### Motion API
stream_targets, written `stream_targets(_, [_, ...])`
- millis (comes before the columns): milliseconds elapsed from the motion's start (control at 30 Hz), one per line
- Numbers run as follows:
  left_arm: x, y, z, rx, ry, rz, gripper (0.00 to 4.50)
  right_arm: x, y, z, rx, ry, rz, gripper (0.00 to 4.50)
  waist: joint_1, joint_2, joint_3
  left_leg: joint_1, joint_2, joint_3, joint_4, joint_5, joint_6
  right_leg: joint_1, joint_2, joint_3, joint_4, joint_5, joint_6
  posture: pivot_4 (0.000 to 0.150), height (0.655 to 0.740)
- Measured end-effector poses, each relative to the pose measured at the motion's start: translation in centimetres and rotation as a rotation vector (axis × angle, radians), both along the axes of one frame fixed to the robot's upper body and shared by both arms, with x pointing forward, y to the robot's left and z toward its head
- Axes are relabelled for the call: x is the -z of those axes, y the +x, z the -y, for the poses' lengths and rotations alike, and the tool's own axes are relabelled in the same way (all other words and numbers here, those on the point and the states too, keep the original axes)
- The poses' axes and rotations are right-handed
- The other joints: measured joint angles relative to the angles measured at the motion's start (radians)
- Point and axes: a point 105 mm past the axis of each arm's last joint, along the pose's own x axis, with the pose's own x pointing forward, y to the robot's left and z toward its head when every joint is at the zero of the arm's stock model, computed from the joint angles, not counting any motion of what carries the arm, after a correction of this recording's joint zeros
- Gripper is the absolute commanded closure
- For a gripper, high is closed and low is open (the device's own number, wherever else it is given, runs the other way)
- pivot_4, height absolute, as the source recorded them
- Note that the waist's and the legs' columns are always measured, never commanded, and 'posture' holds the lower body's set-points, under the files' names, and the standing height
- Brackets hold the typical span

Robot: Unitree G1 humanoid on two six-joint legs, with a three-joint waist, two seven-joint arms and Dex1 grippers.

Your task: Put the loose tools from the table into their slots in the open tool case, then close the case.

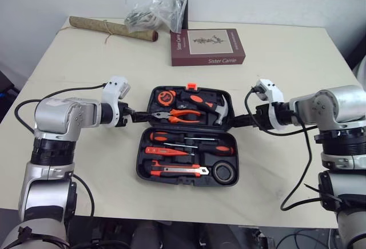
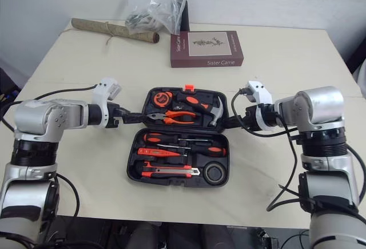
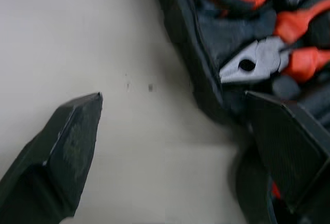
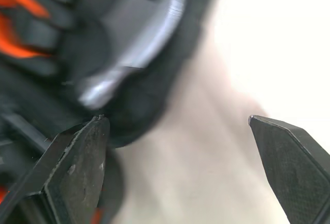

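Observation:
The black tool case [image 1: 139,166] lies open in the middle of the table. Its far half holds a tape measure [image 1: 166,96], orange-handled pliers [image 1: 182,114] and a hammer [image 1: 220,110]. Screwdrivers [image 1: 189,140], a utility knife [image 1: 177,170] and a roll of black tape [image 1: 226,173] sit in the near half. My left gripper [image 1: 137,115] is open at the case's left edge by the hinge, one finger over the table and the other over the rim near the pliers [image 3: 258,62]. My right gripper [image 1: 240,122] is open at the right edge, beside the hammer [image 4: 149,44].
A dark red book [image 1: 207,47] lies behind the case. A rolled brown mat [image 1: 112,28] and a crumpled plastic bag [image 1: 155,8] sit at the table's far edge. Black cables hang from both wrists.

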Motion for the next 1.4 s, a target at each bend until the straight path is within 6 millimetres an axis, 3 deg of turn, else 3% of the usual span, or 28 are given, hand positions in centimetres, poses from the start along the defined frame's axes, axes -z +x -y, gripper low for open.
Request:
stream_targets(400, [0.7, 1.2, 0.1, -0.005, -0.005, -0.004, 0.04, -0.2, 1.7, 0.0, 0.089, 0.003, 0.026, 0.00, -0.014, 0.000, 0.000, 0.001, -0.001, 0.000, 0.001, 0.002, 0.000, 0.000, -0.002, -0.001, 0.002, 0.000, 0.000, 0.150, 0.7400])
stream_targets(533, [0.9, 1.4, 0.7, 0.012, -0.022, -0.003, 1.21, -0.1, 1.7, -0.2, 0.099, -0.009, 0.006, 0.00, -0.013, -0.001, -0.001, 0.002, -0.002, -0.001, 0.002, 0.002, 0.000, 0.001, -0.002, -0.001, 0.002, 0.000, 0.000, 0.150, 0.7400])
stream_targets(633, [0.7, 1.5, 1.2, 0.028, -0.035, 0.005, 2.53, 0.2, 1.7, -0.9, 0.100, -0.011, -0.011, 0.83, -0.014, -0.002, -0.002, 0.003, -0.002, -0.001, 0.003, 0.003, -0.001, 0.002, -0.002, -0.002, 0.003, 0.000, 0.000, 0.150, 0.7400])
stream_targets(733, [0.5, 1.6, 1.4, 0.032, -0.038, 0.011, 3.78, 0.2, 1.6, -1.8, 0.079, 0.009, -0.029, 2.32, -0.016, -0.001, -0.002, 0.005, -0.002, -0.001, 0.002, 0.004, -0.001, 0.003, -0.002, -0.002, 0.003, 0.000, 0.000, 0.150, 0.7400])
stream_targets(867, [0.8, 1.6, 1.4, 0.030, -0.043, 0.005, 3.96, 0.1, 1.6, -2.8, 0.054, 0.043, -0.048, 4.31, -0.015, -0.004, -0.004, 0.011, -0.002, -0.001, 0.000, 0.004, -0.002, 0.008, -0.002, -0.002, 0.003, 0.000, 0.000, 0.150, 0.7400])
stream_targets(900, [0.8, 1.6, 1.4, 0.028, -0.050, 0.003, 3.96, 0.2, 1.6, -2.7, 0.065, 0.058, -0.059, 4.50, -0.015, -0.005, -0.004, 0.012, -0.002, -0.001, -0.001, 0.004, -0.002, 0.009, -0.003, -0.002, 0.003, 0.000, 0.000, 0.150, 0.7400])
stream_targets(1133, [1.2, 1.4, 1.2, 0.010, -0.170, 0.093, 4.04, 0.1, 2.5, -2.2, 0.145, 0.160, 0.029, 4.50, -0.014, -0.006, -0.005, 0.013, -0.002, 0.000, -0.002, 0.004, -0.002, 0.009, -0.003, -0.002, 0.002, 0.000, 0.000, 0.150, 0.7400])
stream_targets(1267, [0.4, 1.4, 0.8, 0.052, -0.205, 0.352, 4.08, -0.5, 2.4, -2.1, 0.095, 0.213, 0.261, 4.50, -0.014, -0.005, -0.004, 0.003, -0.003, 0.000, -0.002, 0.005, -0.002, 0.003, -0.002, -0.002, 0.002, 0.000, 0.000, 0.150, 0.7400])
stream_targets(1400, [-0.9, 0.1, 0.5, 0.144, -0.118, 0.662, 4.08, -1.3, 1.0, -2.0, -0.007, 0.164, 0.516, 4.50, -0.017, -0.004, -0.004, -0.001, -0.004, 0.000, -0.004, 0.004, -0.001, 0.000, -0.003, -0.002, 0.000, 0.000, 0.000, 0.150, 0.7400])
